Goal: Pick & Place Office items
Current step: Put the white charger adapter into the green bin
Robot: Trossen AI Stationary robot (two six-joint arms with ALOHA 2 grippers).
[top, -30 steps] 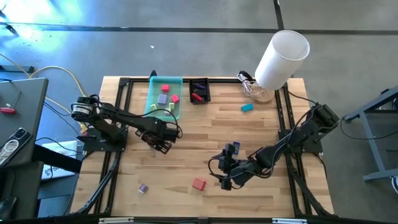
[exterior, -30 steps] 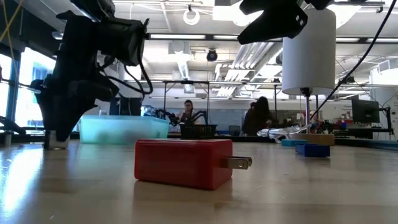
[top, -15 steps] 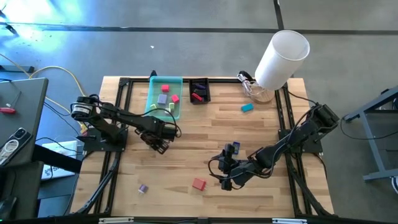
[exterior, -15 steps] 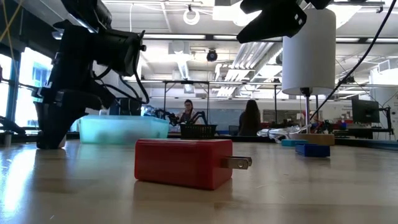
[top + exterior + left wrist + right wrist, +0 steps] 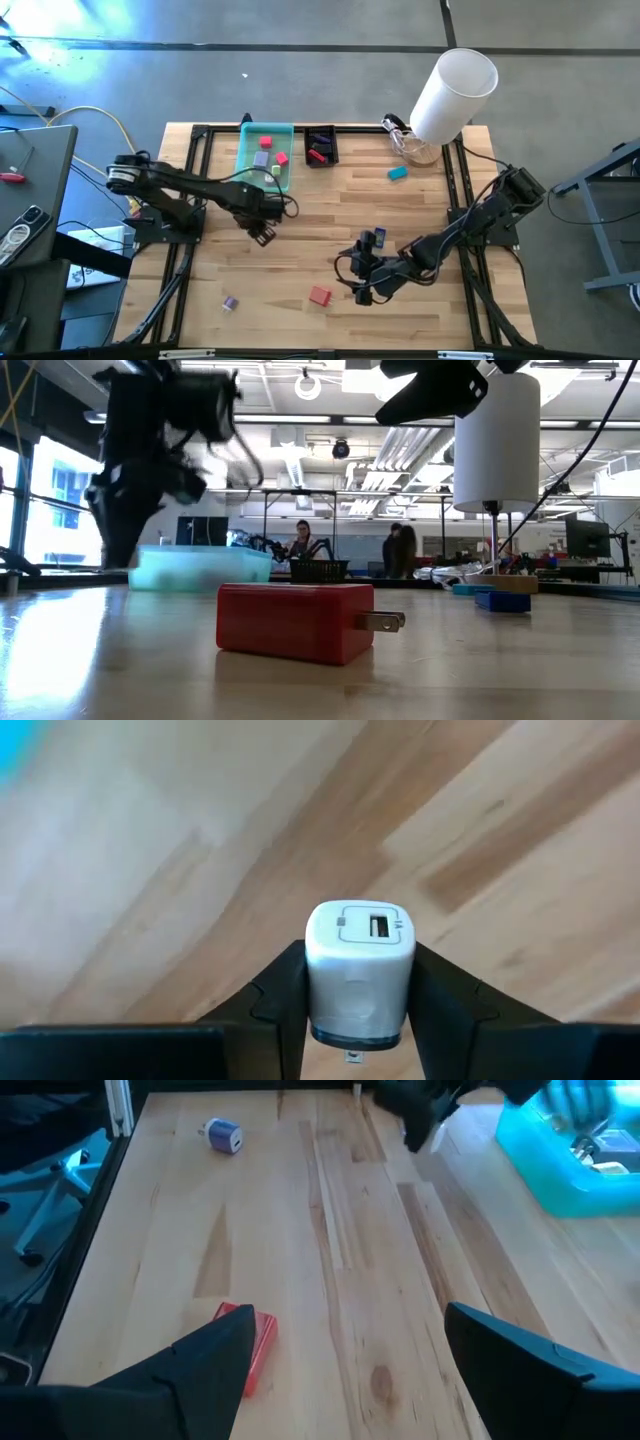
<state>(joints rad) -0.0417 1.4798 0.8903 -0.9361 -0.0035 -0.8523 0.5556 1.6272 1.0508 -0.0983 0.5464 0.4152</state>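
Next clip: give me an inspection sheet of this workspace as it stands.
Surface: wooden table, black frame rails.
Job's things: white charger in left gripper; red charger, purple piece, teal piece loose; several in teal tray and black basket.
Clutter: white cylinder.
Grippers: left shut on charger; right gripper open, raised near red charger.
Cables: yellow cable off-table.
Surroundings: people beyond table.

A light wooden table (image 5: 330,215) edged by a black frame (image 5: 200,131). Resting on it: a teal tray (image 5: 265,157) and a small black basket (image 5: 320,146) at the far edge, a white cylinder (image 5: 452,95), a teal piece (image 5: 398,172), a red plug block (image 5: 320,296) near the front, and a small purple piece (image 5: 230,302).
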